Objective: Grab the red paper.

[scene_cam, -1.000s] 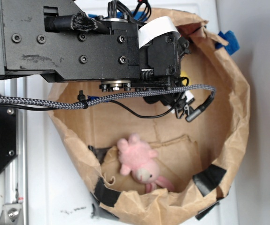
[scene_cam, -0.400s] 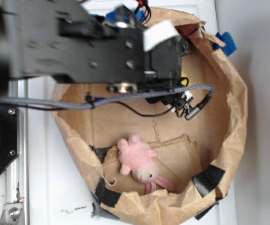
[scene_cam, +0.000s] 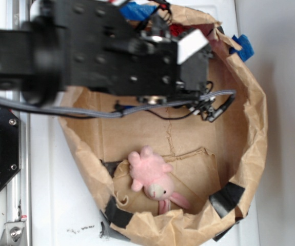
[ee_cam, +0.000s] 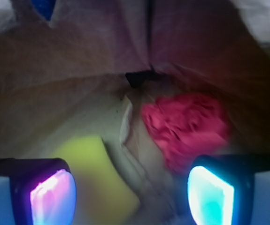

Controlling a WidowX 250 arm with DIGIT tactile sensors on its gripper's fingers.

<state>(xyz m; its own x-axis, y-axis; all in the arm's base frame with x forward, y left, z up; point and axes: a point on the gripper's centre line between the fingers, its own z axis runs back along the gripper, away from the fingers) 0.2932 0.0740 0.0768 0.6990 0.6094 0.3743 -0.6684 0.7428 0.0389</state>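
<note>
So the arm (scene_cam: 101,51) is hanging over the top half of a big brown paper bag (scene_cam: 250,133) in the exterior view, and it's blurry enough that the details are kind of mushy. A braided grey cable (scene_cam: 60,108) is running along under the arm. The gripper (ee_cam: 130,194) is sitting with its fingers spread wide apart, nothing between them, and the two pads (ee_cam: 52,199) are glowing purple-pink on one side and cyan on the other in the wrist view.

The red paper (ee_cam: 184,124) is lying on the bag's floor near the back wall, just beyond the cyan pad and off to that side instead of centered between the fingers. The pad is overlapping its near edge in the picture, but whether they're actually touching is impossible to tell. A yellow sponge (ee_cam: 95,176) is lying next to it, with a raised fold of brown paper between them.

From outside, only a tiny red sliver (scene_cam: 177,28) is peeking out above the arm. A pink plush toy (scene_cam: 155,179) is lying at the opposite end of the bag, well apart from the gripper. Black tape patches (scene_cam: 229,197) are stuck on the bag's rim, and a blue tape piece (scene_cam: 243,47) is hanging on the outside.
</note>
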